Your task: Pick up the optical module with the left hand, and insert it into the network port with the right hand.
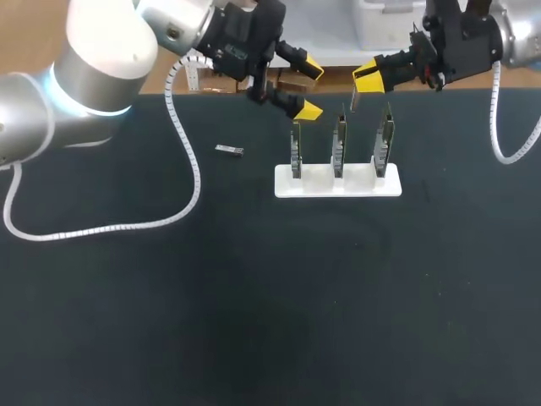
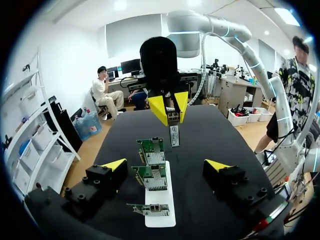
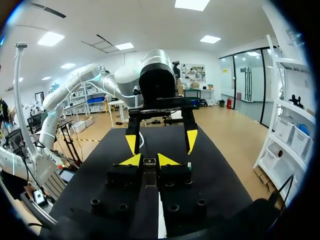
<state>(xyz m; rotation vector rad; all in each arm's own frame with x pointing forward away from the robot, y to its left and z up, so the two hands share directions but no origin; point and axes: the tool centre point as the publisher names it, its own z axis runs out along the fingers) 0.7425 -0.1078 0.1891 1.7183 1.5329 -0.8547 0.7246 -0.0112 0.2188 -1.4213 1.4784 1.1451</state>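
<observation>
Head view high behind, looking down; wrist views close, facing each other

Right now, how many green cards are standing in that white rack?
3. All stand upright in a row in the white rack: the left card at one end, the middle card at the centre, and the right card at the other end. None seems hidden.

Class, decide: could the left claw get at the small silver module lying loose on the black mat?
Probably yes. The left claw is open and holds nothing, and the module lies alone on bare mat, apart from the card stand, with nothing over it.
</observation>
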